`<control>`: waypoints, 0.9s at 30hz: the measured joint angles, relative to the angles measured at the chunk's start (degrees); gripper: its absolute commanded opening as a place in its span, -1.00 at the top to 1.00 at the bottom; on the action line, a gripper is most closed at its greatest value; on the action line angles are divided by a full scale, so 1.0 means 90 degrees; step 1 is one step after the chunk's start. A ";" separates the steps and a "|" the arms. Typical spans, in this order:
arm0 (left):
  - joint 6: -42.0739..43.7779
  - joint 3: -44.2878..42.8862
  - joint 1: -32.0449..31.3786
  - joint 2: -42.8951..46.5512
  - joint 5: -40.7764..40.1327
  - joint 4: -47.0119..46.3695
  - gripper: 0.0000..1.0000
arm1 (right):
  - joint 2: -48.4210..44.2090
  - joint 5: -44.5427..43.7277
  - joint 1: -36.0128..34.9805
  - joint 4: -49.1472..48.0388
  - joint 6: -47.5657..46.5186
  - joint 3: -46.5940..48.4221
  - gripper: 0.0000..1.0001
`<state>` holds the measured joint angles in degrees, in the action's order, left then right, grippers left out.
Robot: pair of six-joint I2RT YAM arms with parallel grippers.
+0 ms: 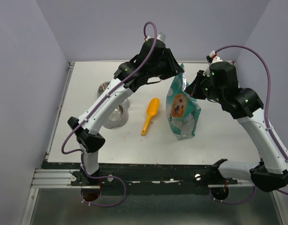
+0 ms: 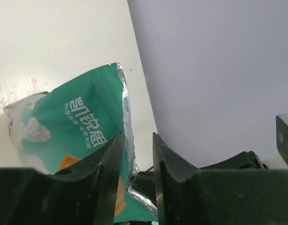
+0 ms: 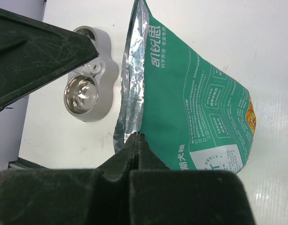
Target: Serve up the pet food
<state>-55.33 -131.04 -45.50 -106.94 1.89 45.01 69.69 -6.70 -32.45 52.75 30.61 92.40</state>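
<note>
White worktop [image 1: 72, 141], grey walls. Bag [image 1: 183, 112] stands upright, top open. Right gripper [image 3: 136, 137] pinches bag's foil rim. Left gripper [image 2: 137, 143] spread, rim edge in its gap. Scoop [image 1: 150, 115] just left of bag; bowl [image 3: 83, 96] farther left. Pet food not visible.

On the one bench [image 1: 219, 140] are one teal-and-white bag [image 1: 184, 110], one orange scoop [image 1: 150, 116] and one feeder [image 3: 105, 96] with two steel bowls [image 3: 81, 93], while two arms, the left arm [image 1: 106, 106] and the right arm [image 1: 260, 128], carry one pincer each, the left pincer [image 2: 137, 154] and the right pincer [image 3: 137, 140].
</note>
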 measured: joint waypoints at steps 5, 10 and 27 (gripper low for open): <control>-0.0012 0.0075 0.0000 -0.0005 0.0015 0.0053 0.08 | 0.0000 0.0015 0.0000 0.0000 0.0000 0.0000 1.00; -0.0027 0.0080 0.0000 -0.0039 0.0044 0.0070 0.29 | 0.0000 0.0022 0.0000 -0.0002 0.0000 0.0000 0.99; -0.0032 0.0291 0.0000 -0.0119 0.0265 0.0063 0.84 | 0.0005 0.0219 0.0022 -0.0046 0.0000 0.0000 0.99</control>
<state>-55.61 -128.42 -45.50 -108.01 4.27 45.58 69.73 -4.73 -32.25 52.34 30.61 92.40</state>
